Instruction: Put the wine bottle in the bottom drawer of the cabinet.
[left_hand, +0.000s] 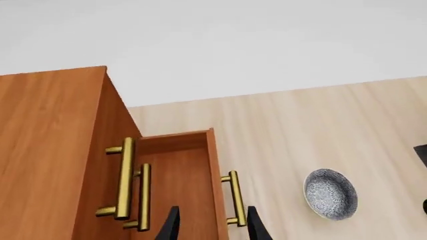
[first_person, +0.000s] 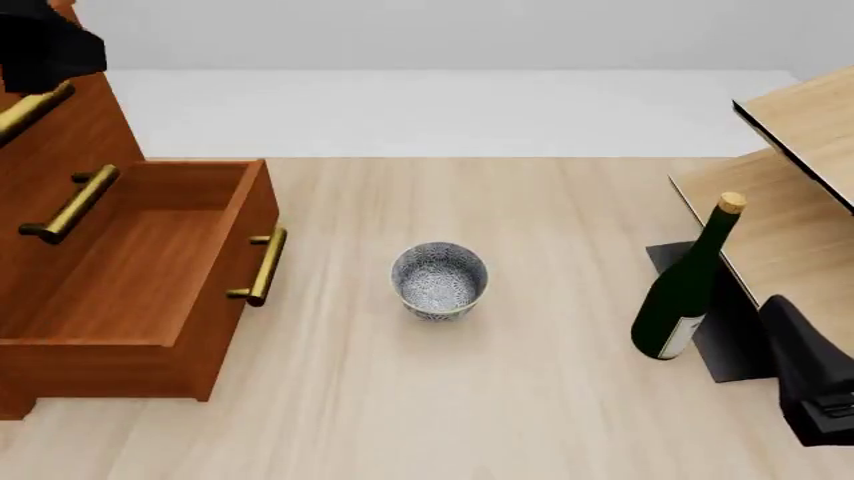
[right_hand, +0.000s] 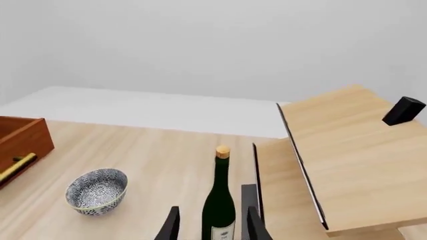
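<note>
The dark green wine bottle (first_person: 683, 290) stands upright on the table at the right, next to the pale shelf unit. In the right wrist view the bottle (right_hand: 219, 210) shows between the two fingertips of my open right gripper (right_hand: 211, 226), ahead of them. The right arm (first_person: 807, 385) is at the near right, apart from the bottle. The reddish-brown cabinet (first_person: 67, 140) stands at the left with its bottom drawer (first_person: 134, 270) pulled out and empty. My left gripper (left_hand: 212, 227) is open and empty, high beside the cabinet (left_hand: 40, 150), looking down at the drawer (left_hand: 180, 180).
A blue-patterned bowl (first_person: 439, 280) sits mid-table between drawer and bottle; it also shows in the right wrist view (right_hand: 97, 191). The pale wooden shelf unit (first_person: 787, 210) fills the right side. The drawer's brass handle (first_person: 263, 266) faces the bowl.
</note>
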